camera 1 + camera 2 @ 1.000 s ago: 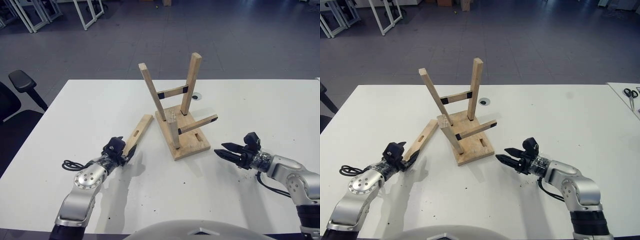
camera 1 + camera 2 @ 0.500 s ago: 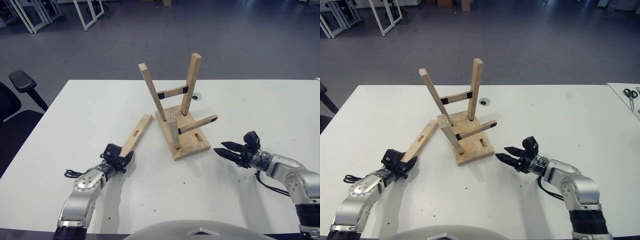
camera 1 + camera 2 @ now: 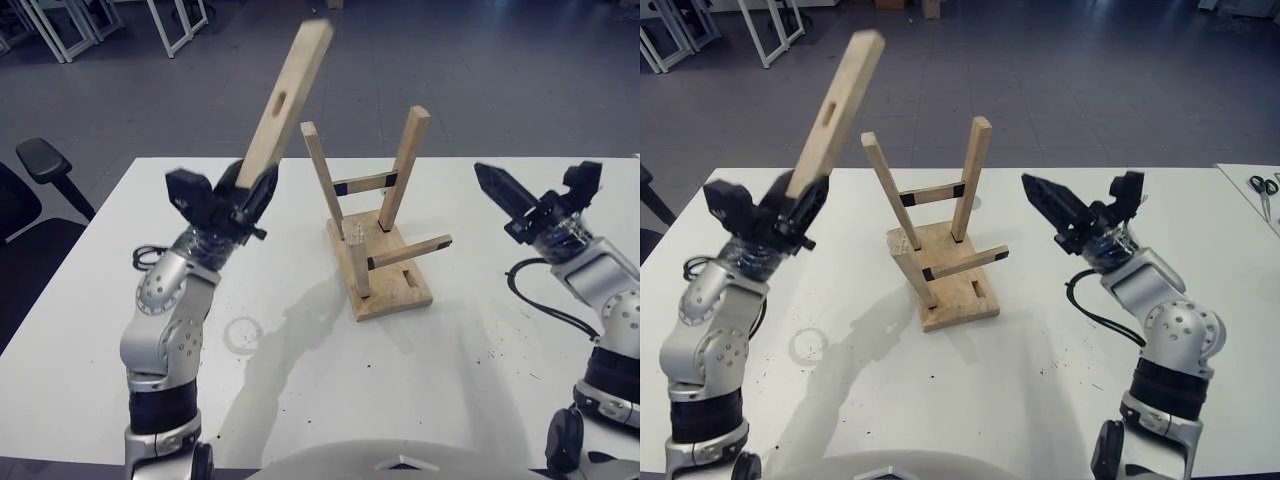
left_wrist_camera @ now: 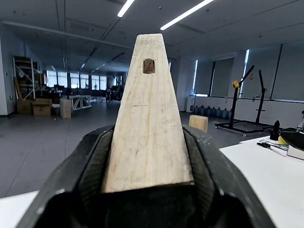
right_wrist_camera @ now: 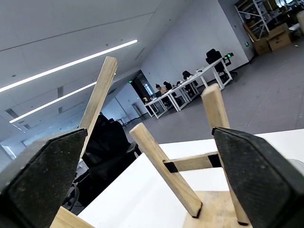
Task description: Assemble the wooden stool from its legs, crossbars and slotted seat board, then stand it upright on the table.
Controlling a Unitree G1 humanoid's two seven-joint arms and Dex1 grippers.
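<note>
One leg (image 3: 285, 100) sat pinched in left gripper (image 3: 232, 200), long axis slanting upward; seat board (image 3: 388, 295) lay to its right; right gripper (image 3: 540, 195) stood spread.

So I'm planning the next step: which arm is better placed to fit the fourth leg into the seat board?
Left. The left gripper clamps the loose leg, raised beside the upturned stool. The right gripper hangs open, so it might steady the stool.
</note>
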